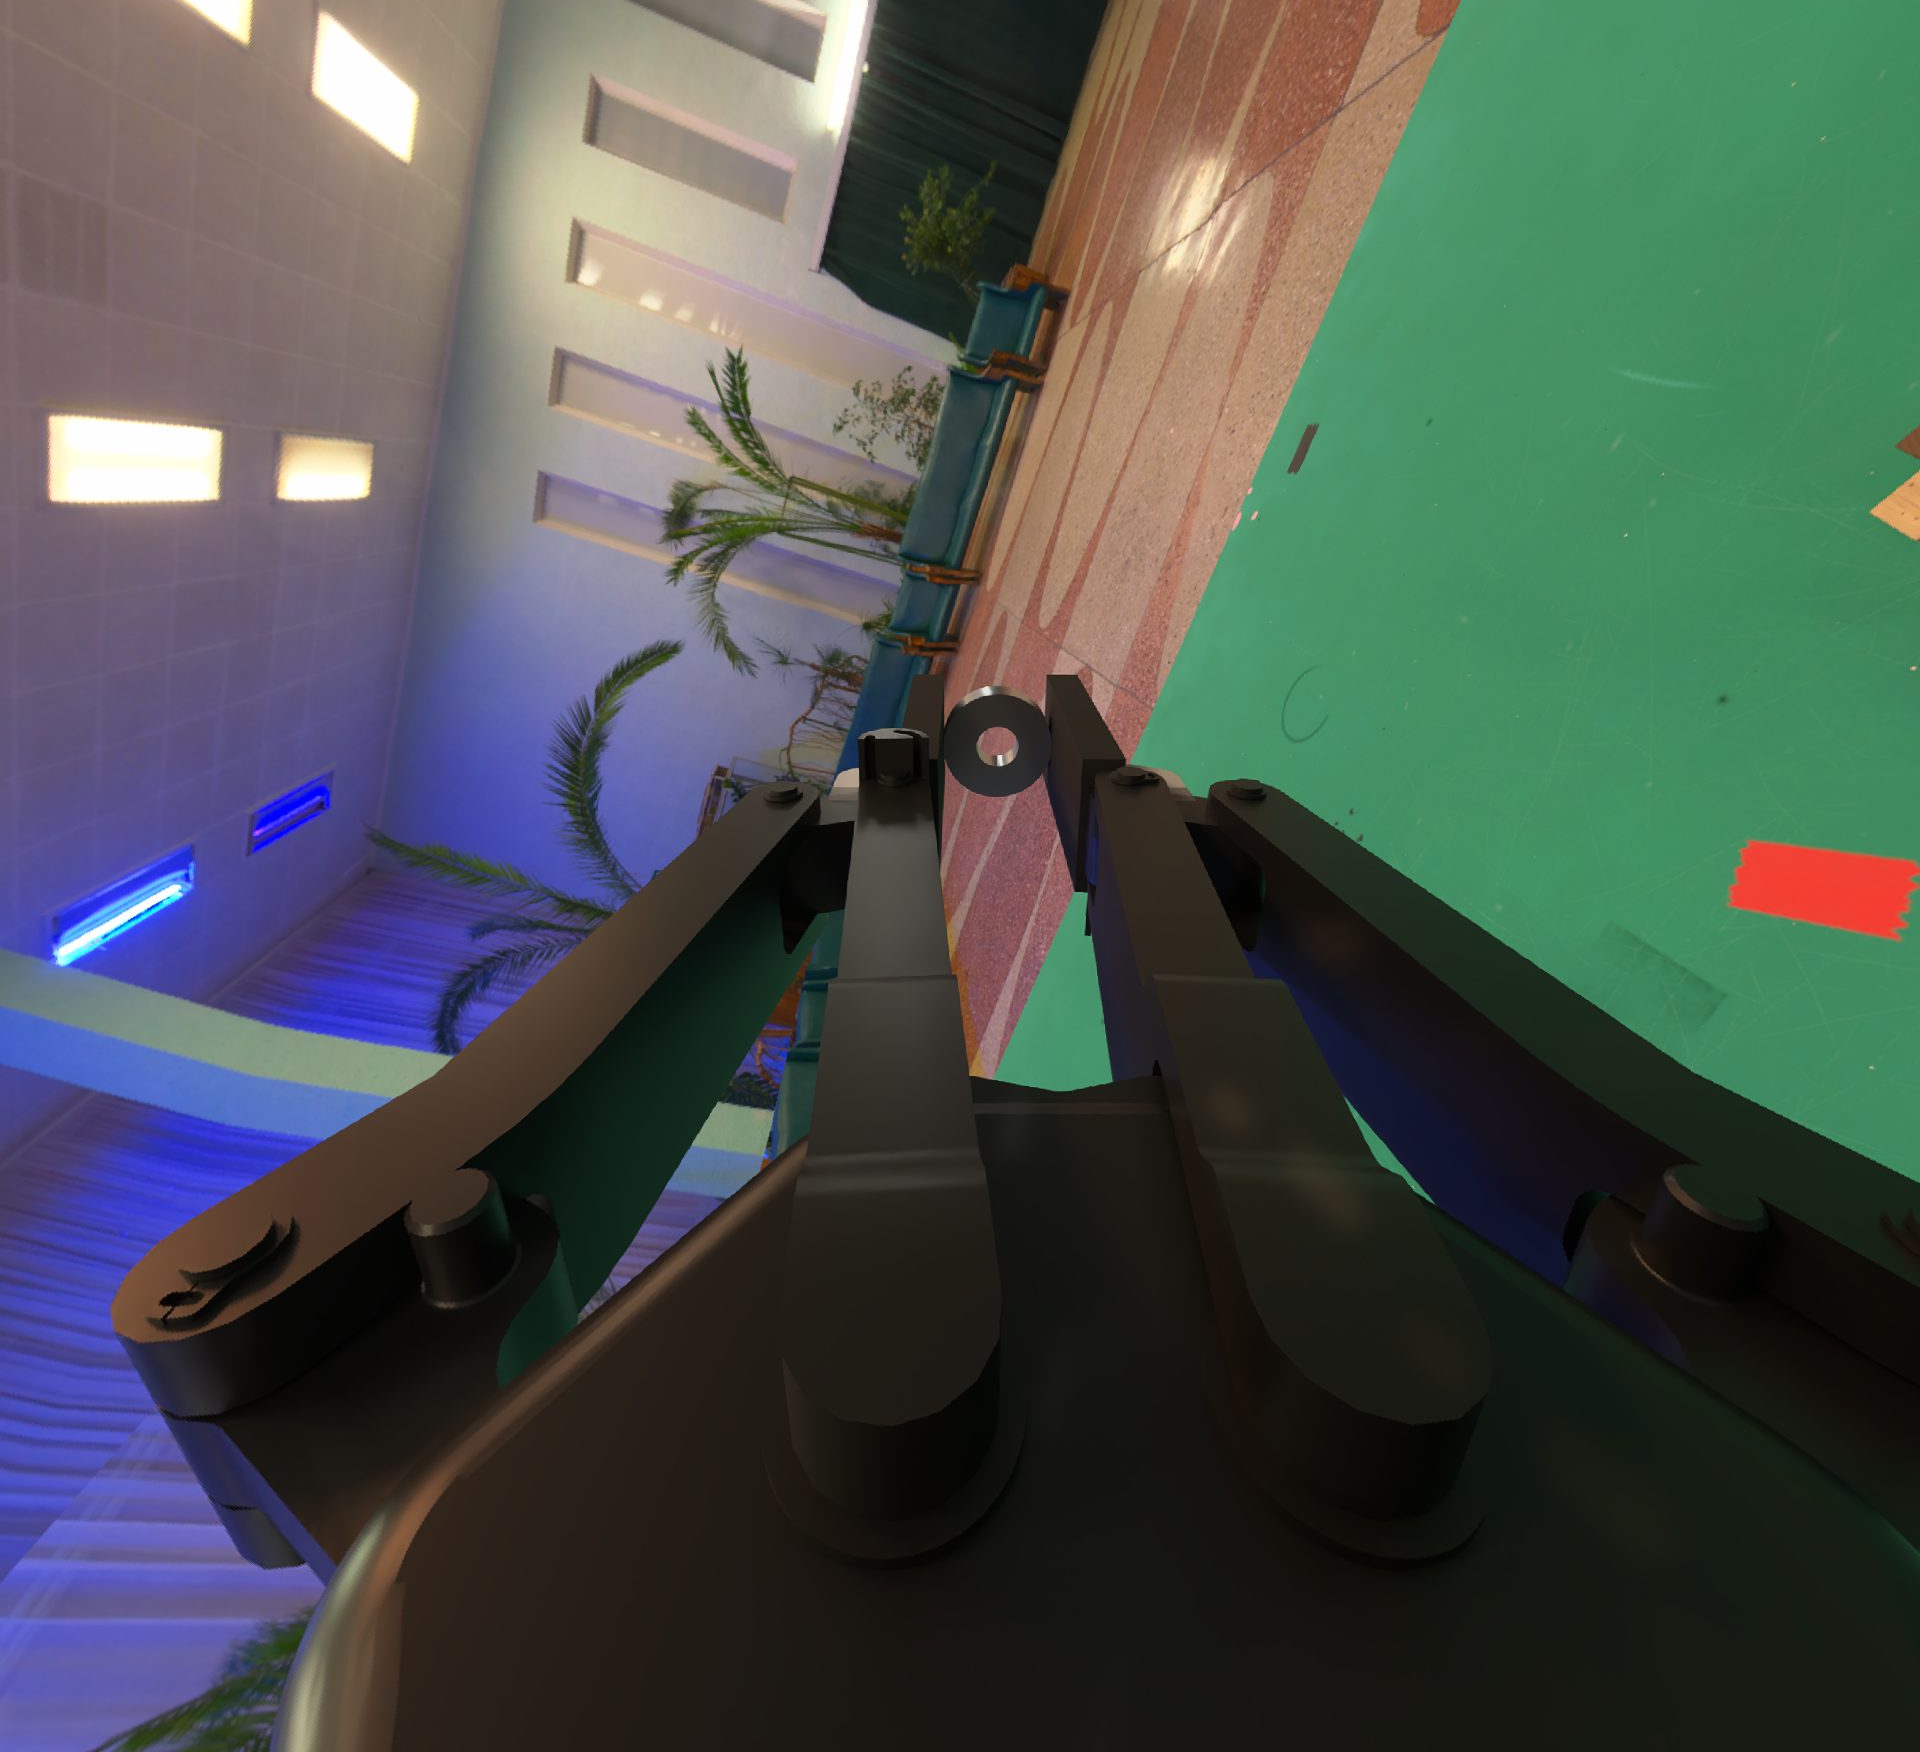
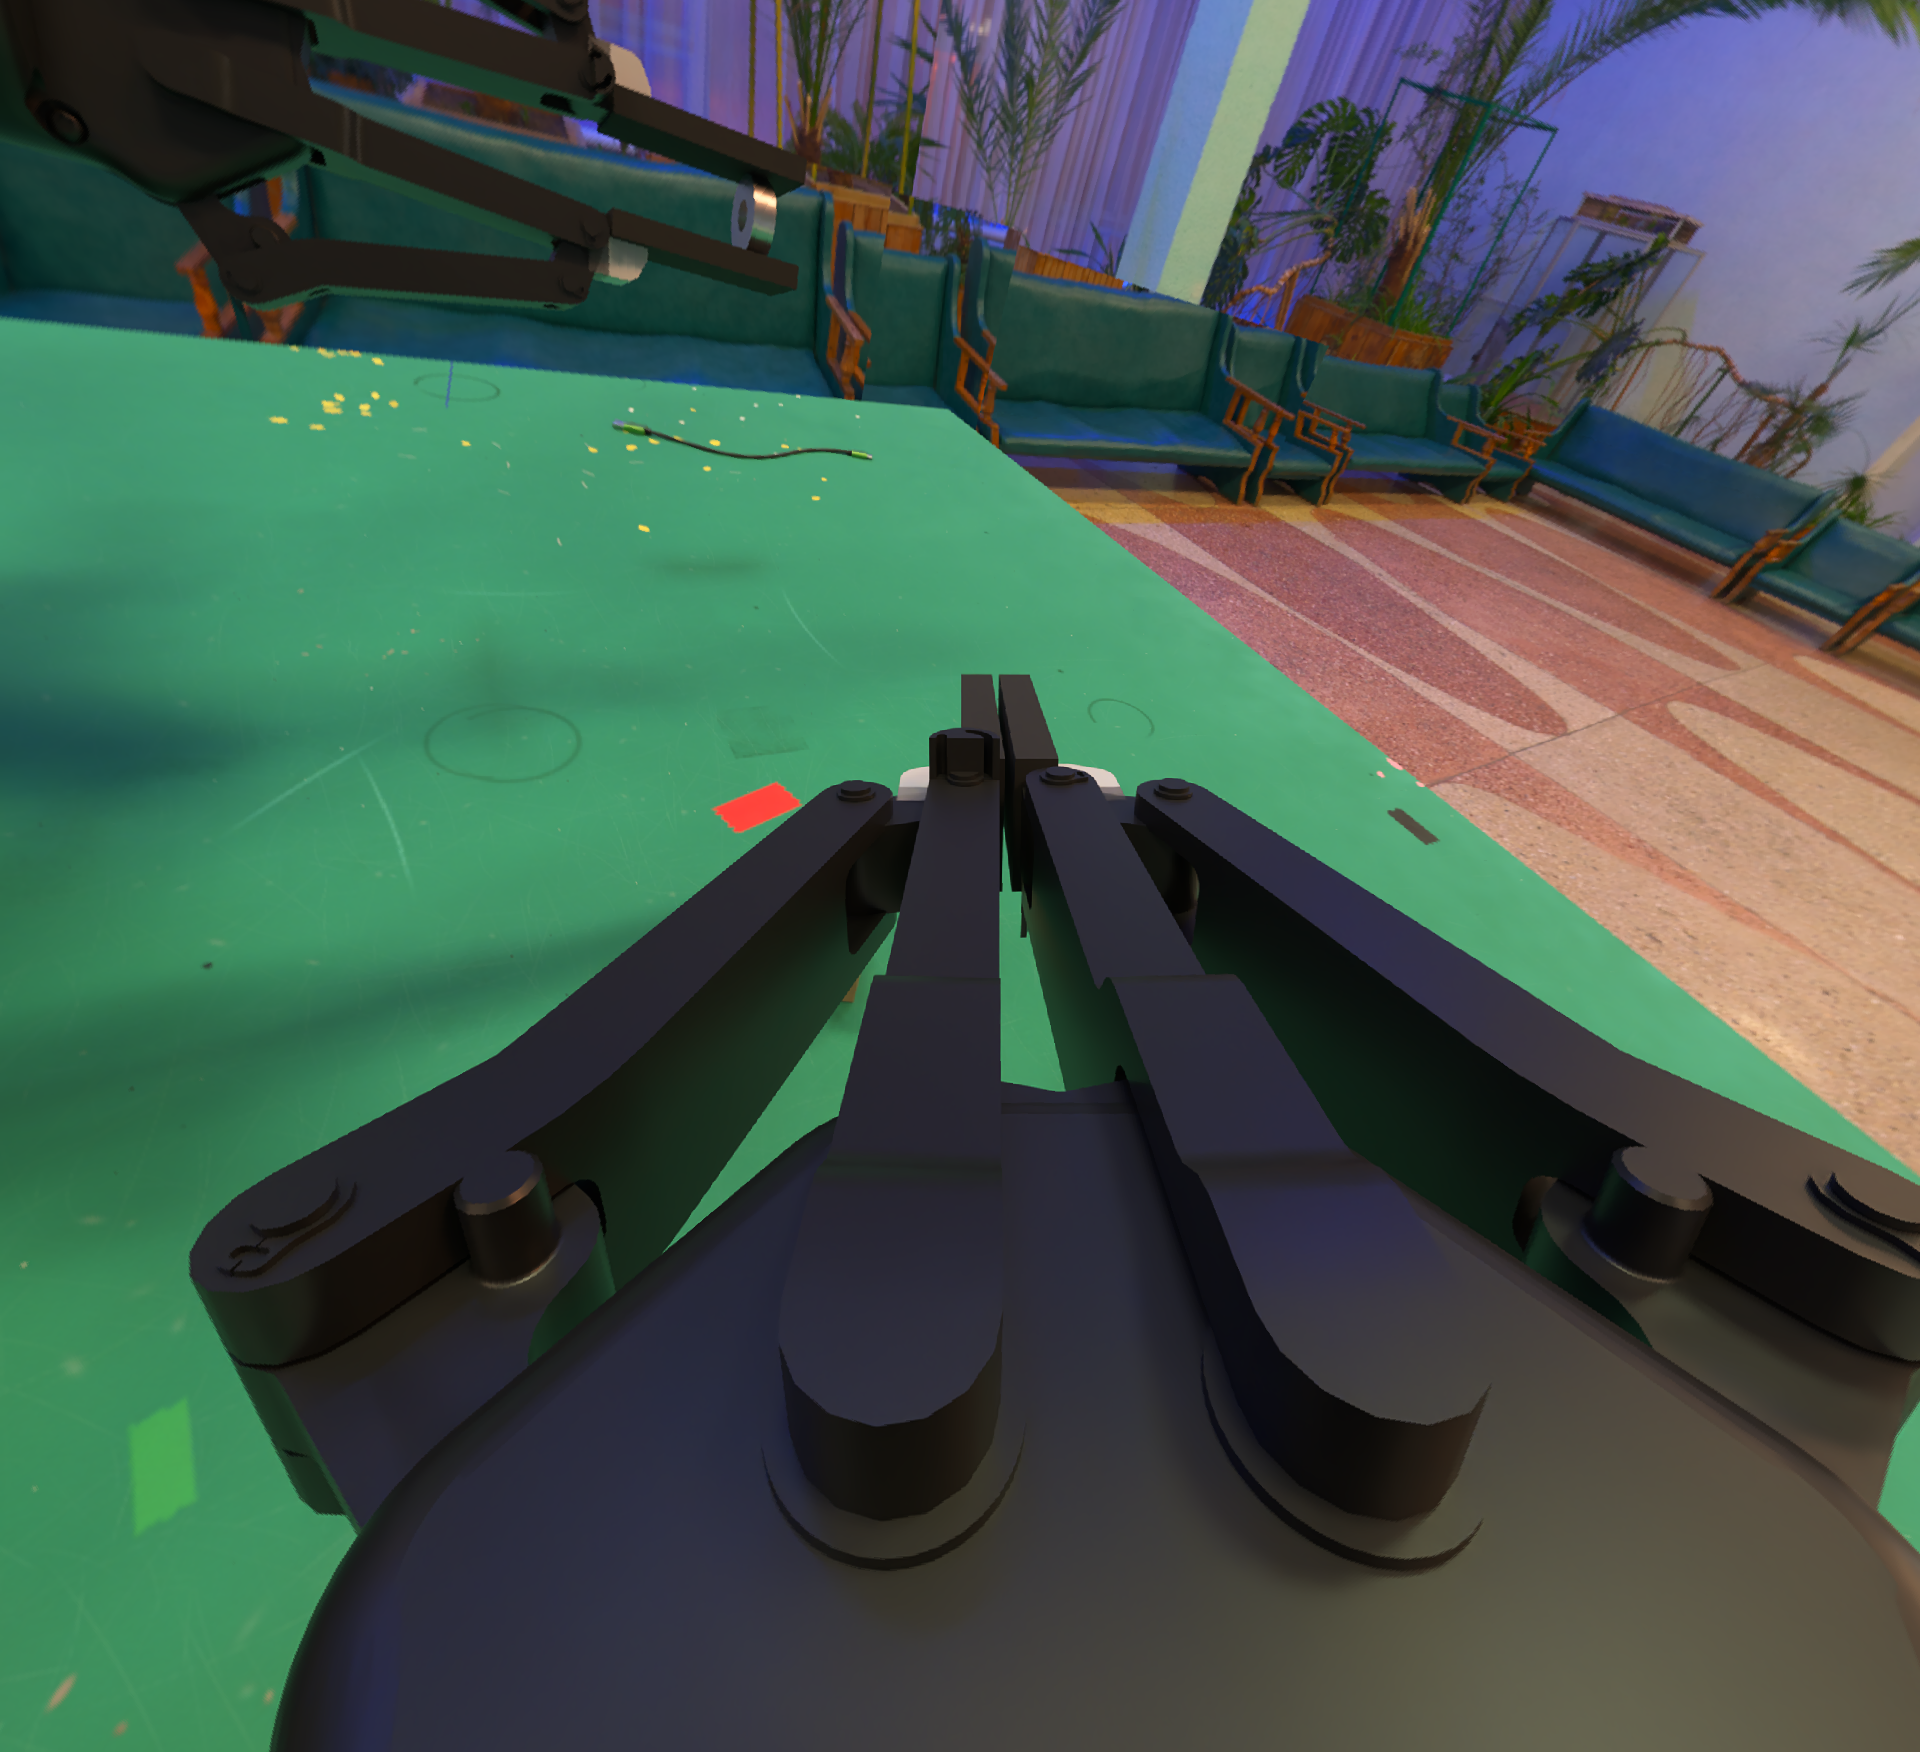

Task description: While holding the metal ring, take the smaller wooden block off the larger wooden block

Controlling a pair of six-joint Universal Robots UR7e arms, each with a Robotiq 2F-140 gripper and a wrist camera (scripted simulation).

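The small grey metal ring (image 1: 997,743) is held between the jaws of the left gripper (image 1: 995,726), lifted clear above the green desk (image 1: 1621,268). The jaws of the right gripper (image 2: 1006,715) are brought together on nothing, low over the desk and just right of the red rectangular patch (image 2: 755,807).

Of the wooden blocks, only a tan and a brown corner are seen at the frame edge of the left wrist view, beyond the red patch; their long axis cannot be told. Since the left jaws are occupied, the free right gripper is judged the one to be opened and turned toward the blocks.
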